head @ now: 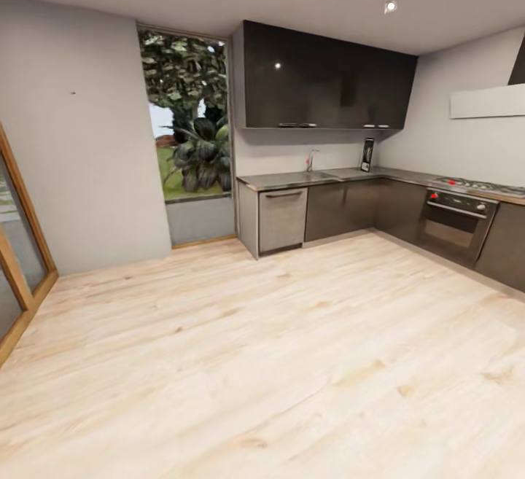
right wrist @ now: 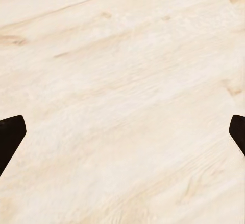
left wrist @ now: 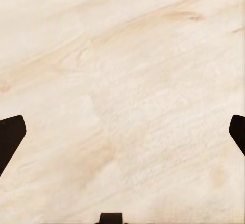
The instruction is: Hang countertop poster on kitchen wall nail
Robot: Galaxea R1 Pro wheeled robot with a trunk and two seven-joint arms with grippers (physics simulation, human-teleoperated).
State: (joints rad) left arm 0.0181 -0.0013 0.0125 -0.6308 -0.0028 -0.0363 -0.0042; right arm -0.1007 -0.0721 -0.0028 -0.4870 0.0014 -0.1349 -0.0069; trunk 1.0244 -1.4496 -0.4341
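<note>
I see one poster [head: 367, 154] right of centre in the head view, standing upright at the back of the tabletop [head: 292, 179], against the wall in the corner under the black upper cabinets [head: 328, 78]. One faucet [head: 310, 159] stands to its left. At upper left, one dark nail [head: 72, 92] dots the grey wall [head: 80, 143]. My left end effector [left wrist: 122, 132] and right end effector [right wrist: 122, 132] each hang over the wood floor [head: 277, 362], two fingertips spread wide apart, holding nothing.
</note>
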